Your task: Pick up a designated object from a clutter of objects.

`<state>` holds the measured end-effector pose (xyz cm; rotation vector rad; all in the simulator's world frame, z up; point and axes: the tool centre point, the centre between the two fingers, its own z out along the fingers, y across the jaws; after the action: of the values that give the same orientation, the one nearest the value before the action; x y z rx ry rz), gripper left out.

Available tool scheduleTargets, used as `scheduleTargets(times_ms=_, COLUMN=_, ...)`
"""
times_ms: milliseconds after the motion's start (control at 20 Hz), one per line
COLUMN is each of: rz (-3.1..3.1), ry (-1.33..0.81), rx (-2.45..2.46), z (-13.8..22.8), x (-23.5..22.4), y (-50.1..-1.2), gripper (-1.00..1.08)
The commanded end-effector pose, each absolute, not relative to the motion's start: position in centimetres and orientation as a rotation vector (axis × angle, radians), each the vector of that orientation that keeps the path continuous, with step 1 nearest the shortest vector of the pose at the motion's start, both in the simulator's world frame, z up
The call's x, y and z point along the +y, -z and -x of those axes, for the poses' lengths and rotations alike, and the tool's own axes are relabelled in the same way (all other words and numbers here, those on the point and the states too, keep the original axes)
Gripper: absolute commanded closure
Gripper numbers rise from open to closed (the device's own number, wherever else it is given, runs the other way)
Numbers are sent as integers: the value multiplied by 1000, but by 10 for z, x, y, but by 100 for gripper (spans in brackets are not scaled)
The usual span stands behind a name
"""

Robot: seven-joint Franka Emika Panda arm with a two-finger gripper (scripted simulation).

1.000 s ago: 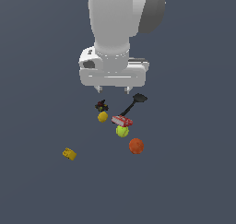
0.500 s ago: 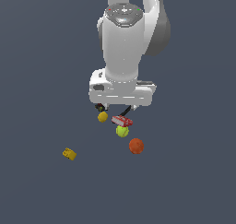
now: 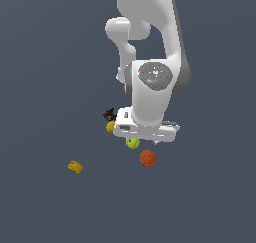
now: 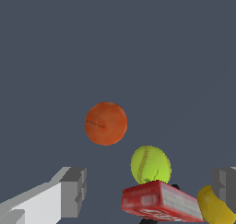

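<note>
The designated object, a matte orange-red ball (image 3: pixel 147 158) (image 4: pixel 106 123), lies alone on the dark floor at the near edge of the clutter of objects. My gripper (image 3: pixel 145 137) (image 4: pixel 150 188) hangs low over the clutter, just behind the ball, and is open. Its grey fingers (image 4: pixel 73 191) stand wide apart and hold nothing. Between them in the wrist view are a yellow-green ball (image 4: pixel 150 164) and a red-white flat piece (image 4: pixel 161 201). The orange-red ball lies beyond the fingers, apart from them. The exterior view's spatula is hidden behind my hand.
A yellow ball (image 3: pixel 111 127) (image 4: pixel 214 204) and a small dark toy (image 3: pixel 109 114) sit at the exterior view's left of my hand. The yellow-green ball (image 3: pixel 132 143) peeks out under it. A yellow block (image 3: pixel 75 167) lies apart, farther left.
The arm has swung down and tilted over the clutter. My hand now covers the spatula and the red-white piece in the exterior view. The objects have not moved.
</note>
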<state>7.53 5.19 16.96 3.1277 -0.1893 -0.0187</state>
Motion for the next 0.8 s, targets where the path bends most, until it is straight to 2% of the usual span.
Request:
scheduleTargets(times_ms=0, rz=-3128, ry=12, rx=-211, z=-83, x=62, y=-149, gripper=-92)
scheduleTargets(times_ms=400, rz=-3130, ry=2, rx=-252, z=-94, x=83, y=-107, gripper=-92)
scheduleTargets(times_ms=750, rz=-3131, ry=3, rx=-259, z=-95, x=87, y=-98, gripper=-92)
